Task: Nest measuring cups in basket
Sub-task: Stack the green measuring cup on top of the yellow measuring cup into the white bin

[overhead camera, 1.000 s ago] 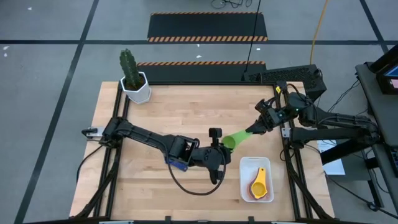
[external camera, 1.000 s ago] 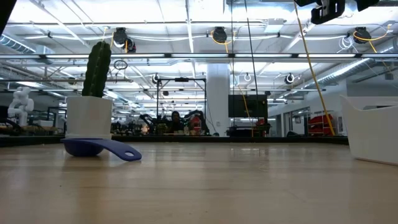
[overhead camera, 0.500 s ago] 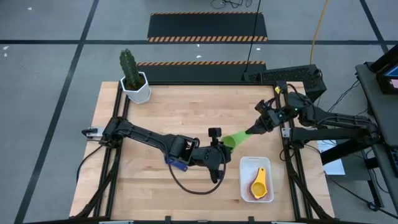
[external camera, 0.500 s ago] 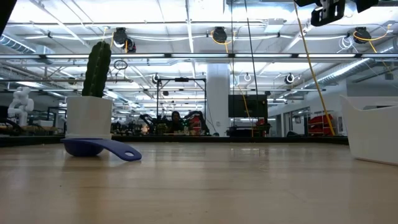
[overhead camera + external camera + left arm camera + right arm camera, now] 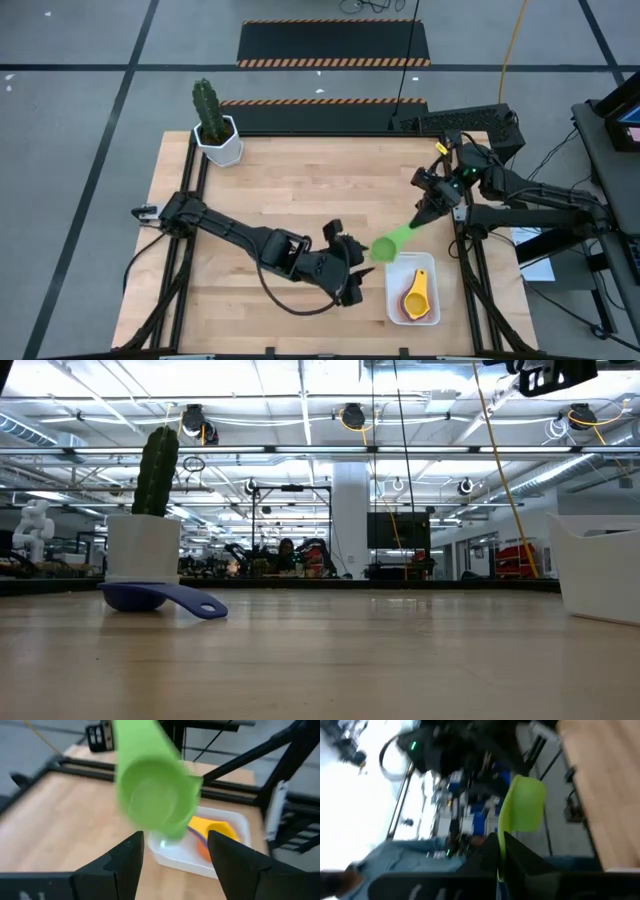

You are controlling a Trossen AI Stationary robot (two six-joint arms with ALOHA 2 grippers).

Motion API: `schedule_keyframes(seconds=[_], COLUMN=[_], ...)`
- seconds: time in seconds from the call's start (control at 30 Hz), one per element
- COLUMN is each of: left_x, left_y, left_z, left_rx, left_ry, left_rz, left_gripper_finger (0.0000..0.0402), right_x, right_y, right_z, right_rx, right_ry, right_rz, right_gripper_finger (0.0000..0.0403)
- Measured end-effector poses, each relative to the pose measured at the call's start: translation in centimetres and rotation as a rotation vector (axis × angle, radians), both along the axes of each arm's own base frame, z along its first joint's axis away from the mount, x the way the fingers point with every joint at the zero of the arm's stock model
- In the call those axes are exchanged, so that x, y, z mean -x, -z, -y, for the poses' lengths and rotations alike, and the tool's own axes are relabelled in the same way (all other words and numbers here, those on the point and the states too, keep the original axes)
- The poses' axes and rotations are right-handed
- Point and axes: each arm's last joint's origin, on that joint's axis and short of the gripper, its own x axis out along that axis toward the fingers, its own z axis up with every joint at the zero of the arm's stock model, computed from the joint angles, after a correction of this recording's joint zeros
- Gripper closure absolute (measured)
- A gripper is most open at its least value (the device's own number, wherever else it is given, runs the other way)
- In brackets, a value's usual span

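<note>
The green measuring cup [image 5: 385, 247] hangs in the air just beside the white basket [image 5: 395, 300] near the desk's front right corner, pinched by its flat handle in the clenched right gripper [image 5: 428, 214]. The left gripper [image 5: 350, 262], released, sits just beside the bowl. Light, stiff, smooth plastic: likely to pivot in a handle grip. The basket already holds yellow and orange cups [image 5: 417, 293].

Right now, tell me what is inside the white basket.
The basket holds a yellow cup nested over an orange cup, with a purple edge showing between them in the left wrist view. Any cups nested underneath are covered.
</note>
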Motion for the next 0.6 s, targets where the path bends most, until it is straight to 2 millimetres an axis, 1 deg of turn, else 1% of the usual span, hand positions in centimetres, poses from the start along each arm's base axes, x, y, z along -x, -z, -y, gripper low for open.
schedule_keyframes(seconds=[0.07,0.23,0.37,0.47,0.6], left_x=[0.3,0.8,1.1,1.1,1.1], left_y=[-0.1,0.2,0.4,0.5,0.5], left_z=[0.4,1.2,1.4,1.3,1.3], left_rx=[0.073,0.222,0.316,0.359,0.369], left_ry=[-0.025,-0.097,-0.153,-0.18,-0.186], left_rz=[0.012,0.004,-0.009,-0.009,-0.009], left_gripper_finger=[0.0178,0.0192,0.0212,0.0227,0.0246], right_x=[0.2,0.2,0.4,0.7,1.1], right_y=[0.0,0.2,1.1,1.9,3.0], right_z=[0.0,0.0,-0.5,-1.0,-2.0], right_rx=[0.005,0.041,0.08,0.103,0.136], right_ry=[-0.051,-0.086,-0.121,-0.173,-0.251], right_rz=[0.011,0.034,0.007,-0.035,-0.079], right_gripper_finger=[0.0402,0.0402,0.0403,0.0403,0.0403])
